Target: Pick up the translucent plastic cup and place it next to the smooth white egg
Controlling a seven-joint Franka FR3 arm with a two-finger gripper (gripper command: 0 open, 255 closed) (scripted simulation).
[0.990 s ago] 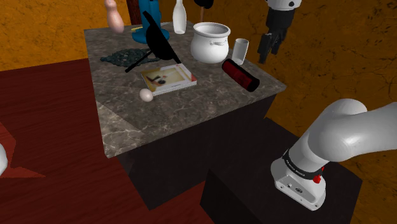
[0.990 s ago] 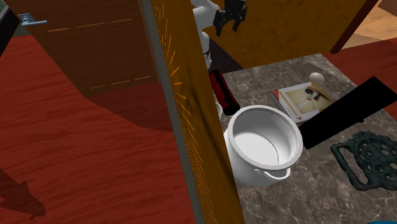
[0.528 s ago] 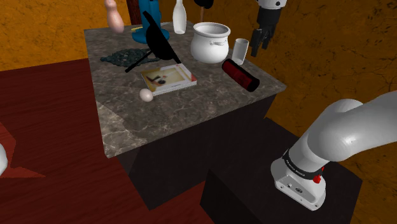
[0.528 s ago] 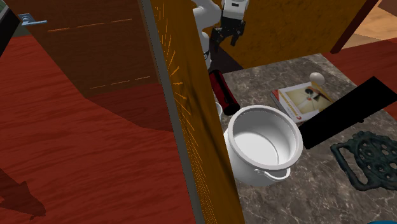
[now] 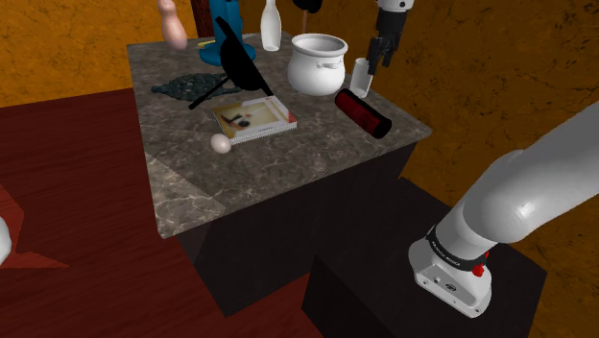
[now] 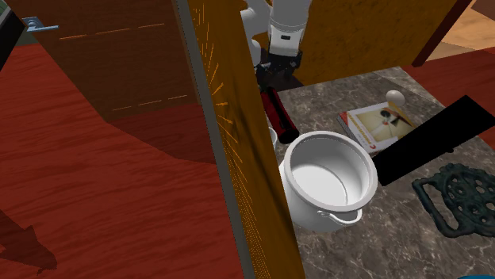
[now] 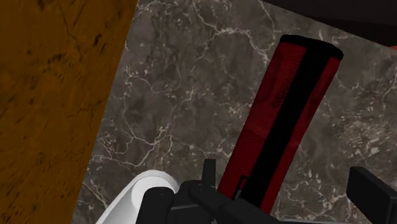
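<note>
Orange panel (image 6: 238,135) stands across the second exterior view and covers one side of the pot (image 6: 329,181) and the table (image 6: 381,230) beyond it. At its edge, between pot and roll (image 6: 278,112), is a pale sliver too small to name.

In the shoulder view the gripper (image 5: 372,65) overlaps the upper side of the cup (image 5: 359,82), so the cup's rim is partly covered. The cup is whitish and stands upright, long axis vertical, mouth up. It is near the table's right edge, just beside the pot (image 5: 318,63) and just behind the end of the red-and-black roll (image 5: 363,113). The egg (image 5: 222,143) lies well apart, past the book (image 5: 254,117).

In the wrist view the cup (image 7: 137,197) is cut off at the edge. The gripper (image 7: 264,213) has its fingers apart, clasping nothing, with the roll (image 7: 289,121) lying lengthwise ahead.
</note>
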